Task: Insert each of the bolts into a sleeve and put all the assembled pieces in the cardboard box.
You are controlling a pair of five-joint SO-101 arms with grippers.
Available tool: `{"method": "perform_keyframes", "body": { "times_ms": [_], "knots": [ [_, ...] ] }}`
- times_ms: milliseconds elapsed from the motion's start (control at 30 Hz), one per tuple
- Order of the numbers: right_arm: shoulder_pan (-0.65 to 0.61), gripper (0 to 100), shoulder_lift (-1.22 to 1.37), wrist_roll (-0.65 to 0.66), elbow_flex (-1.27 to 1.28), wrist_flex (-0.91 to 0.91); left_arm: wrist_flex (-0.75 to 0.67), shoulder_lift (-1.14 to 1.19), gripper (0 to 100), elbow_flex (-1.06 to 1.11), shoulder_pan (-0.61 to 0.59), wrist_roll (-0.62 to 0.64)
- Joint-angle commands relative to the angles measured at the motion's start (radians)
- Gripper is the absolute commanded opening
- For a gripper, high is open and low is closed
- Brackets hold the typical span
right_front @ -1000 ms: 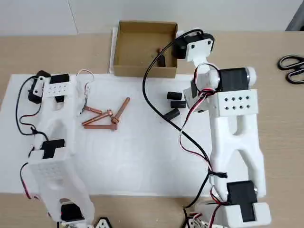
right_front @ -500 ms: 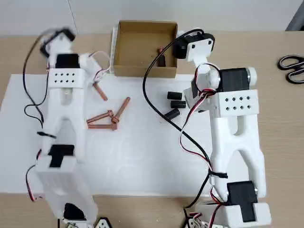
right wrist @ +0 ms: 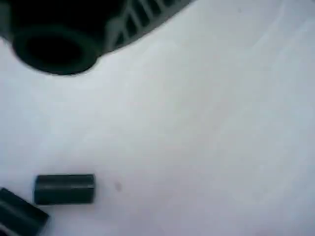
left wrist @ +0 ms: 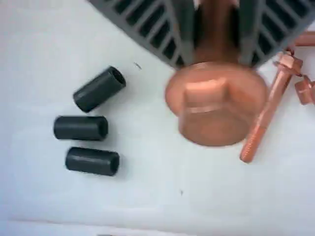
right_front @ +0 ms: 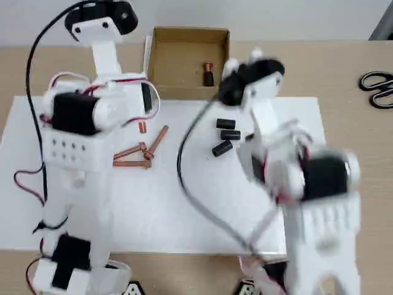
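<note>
Both arms loaded over the white mat (right_front: pixel 184 203)!
Left gripper (left wrist: pixel 216 32) pinches a copper bolt (left wrist: pixel 216 105) by its shank, left of centre in the high view. Right gripper (right wrist: pixel 61 27) clamps a held sleeve (right wrist: pixel 54 49). Three loose sleeves (right_front: pixel 225 123) lie mid-frame, spare bolts (right_front: pixel 132 153) to their left (one assembled piece (right_front: pixel 209 72) lies in the cardboard box (right_front: pixel 161 61), top centre).

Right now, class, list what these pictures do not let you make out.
High view: the right arm is smeared by motion.
Left wrist view: the left gripper covers the shank of its bolt; the edge cuts some loose bolts.
Right wrist view: the edge cuts the held sleeve.
</note>
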Motion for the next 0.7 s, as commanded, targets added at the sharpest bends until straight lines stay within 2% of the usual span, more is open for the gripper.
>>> {"method": "perform_keyframes", "body": {
  "times_ms": [0,100,200,433,567,667],
  "knots": [
    [-0.064,0.3,-0.275,-0.005,0.19,-0.007,-0.029,-0.13,0,0.087,0.031,0.006],
    [-0.108,0.3,-0.478,-0.005,0.354,-0.051,-0.117,-0.232,0,0.206,0.049,0.066],
    [-0.108,0.3,-0.638,-0.009,0.548,-0.199,-0.256,-0.336,0,0.372,0.08,0.084],
    [-0.054,0.3,-0.843,-0.021,1.003,-0.536,-0.802,-0.535,0,0.905,0.164,0.121],
    [-0.054,0.3,-0.855,-0.115,1.091,-0.651,-1.049,-0.614,0,1.104,0.25,0.121],
    [-0.054,0.3,-0.857,-0.212,1.149,-0.719,-1.162,-0.631,0,1.187,0.273,0.121]
  ]
}}
